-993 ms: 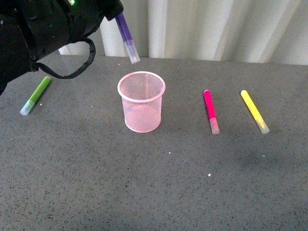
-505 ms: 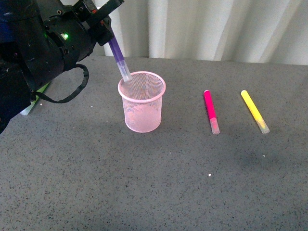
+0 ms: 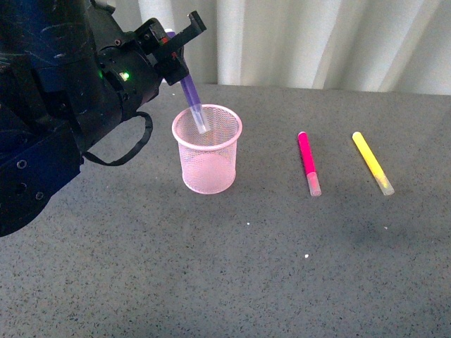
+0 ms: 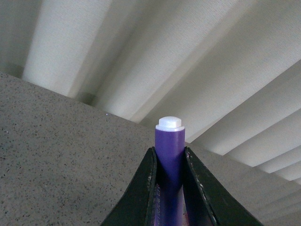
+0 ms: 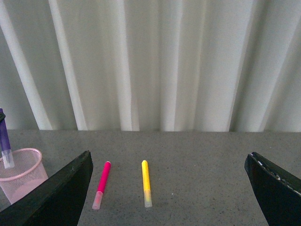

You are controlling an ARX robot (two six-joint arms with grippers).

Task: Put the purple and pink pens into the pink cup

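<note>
The pink cup stands upright on the grey table, left of centre. My left gripper is shut on the purple pen, held tilted with its clear cap dipping inside the cup's rim. In the left wrist view the purple pen sits clamped between the two black fingers. The pink pen lies flat on the table right of the cup, untouched. It also shows in the right wrist view, as does the cup. My right gripper is open wide and empty, out of the front view.
A yellow marker lies right of the pink pen; it also shows in the right wrist view. A white pleated curtain hangs behind the table's far edge. The left arm's black body fills the left side.
My left gripper has moved right and down with the purple pen. The pen's cap went from above the cup to inside its rim. The green marker is now hidden behind the arm.
</note>
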